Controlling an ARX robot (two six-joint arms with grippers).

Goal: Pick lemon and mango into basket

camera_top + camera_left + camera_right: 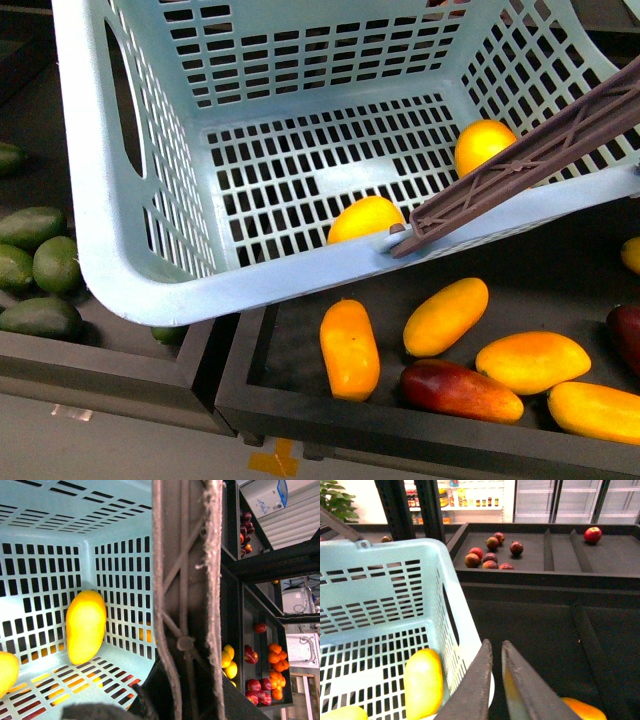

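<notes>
You had both fruits inside the basket (120, 250) at this moment. The lemon (365, 218) lay on the slotted floor right against the near wall, and the mango (483, 143) leaned against the right wall. The picking looked done to me, so the danger lay in how the load hung.

The basket was up in the air and tilted, carried by one handle (520, 160) only. Its near left corner dipped over the divider between the green fruits (40, 270) and the tray (300, 420) of loose mangoes (446, 316).

Your left hand (165, 700) seemed clamped on that handle (its fingers were mostly hidden behind the bar, so I judged this from how tightly the wrist camera sat against it). A one-sided hold like that lets the basket swing. A quick move or a slip along the bar could have tipped it further, and the lemon, already at the low wall, would have been first to roll or hop out.

Your right hand (495, 647) held nothing, its fingers drawn almost together with only a sliver of gap, close to the basket's rim. A careless sweep there could have knocked the wall and started that swing.

Lowering the basket straight down would also have been risky, since its floor could have landed on the loose mangoes, bruised them, or come to rest crooked on the divider.
</notes>
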